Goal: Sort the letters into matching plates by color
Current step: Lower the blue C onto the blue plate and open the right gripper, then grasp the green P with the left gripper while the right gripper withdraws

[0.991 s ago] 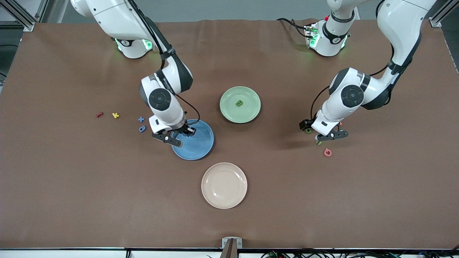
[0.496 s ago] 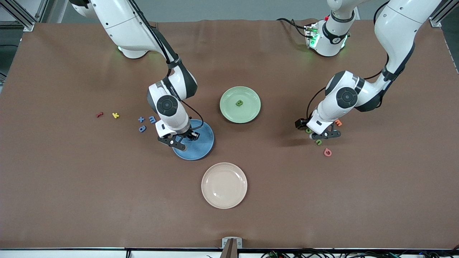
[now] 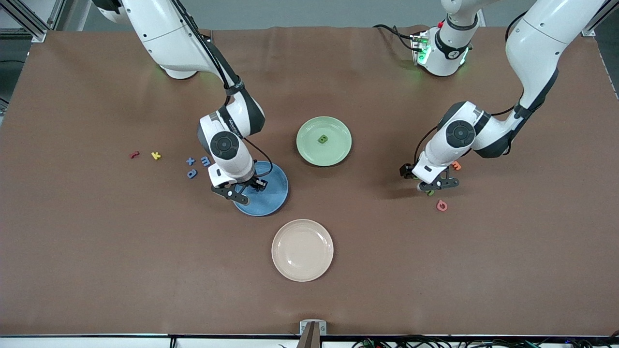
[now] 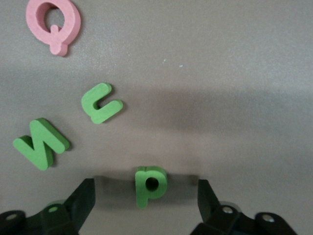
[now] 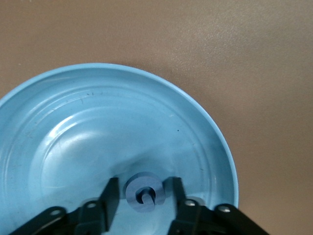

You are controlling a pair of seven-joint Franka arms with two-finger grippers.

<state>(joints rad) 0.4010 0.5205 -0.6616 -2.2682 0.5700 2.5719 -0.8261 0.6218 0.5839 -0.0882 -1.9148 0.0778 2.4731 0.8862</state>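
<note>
**Both grippers low over letters, one at each end of the table**

Nearest the front camera you see the beige plate, lying apart from the others.

Next up the table, your right gripper hangs over the blue plate. In the right wrist view its fingers stand a little apart on either side of a curled blue letter. There seems to be a slim gap on each side of it, though you cannot be sure it is free of the pads. The letter sits over the plate's floor, near the middle.

Toward the left arm's end of the table, a pink Q lies on the cloth. Your left gripper is down low just above it in the front view, jaws wide apart. The left wrist view shows a green p lying flat between the fingers, touching neither. A green u and a green N lie close by on the cloth. An orange letter peeks out beside the left wrist.

Toward the right arm's end, a blue d, a blue x and a blue m cluster beside the blue plate, with a yellow k and a red letter farther along.

Farthest from the camera, the green plate holds a single green B.
</note>
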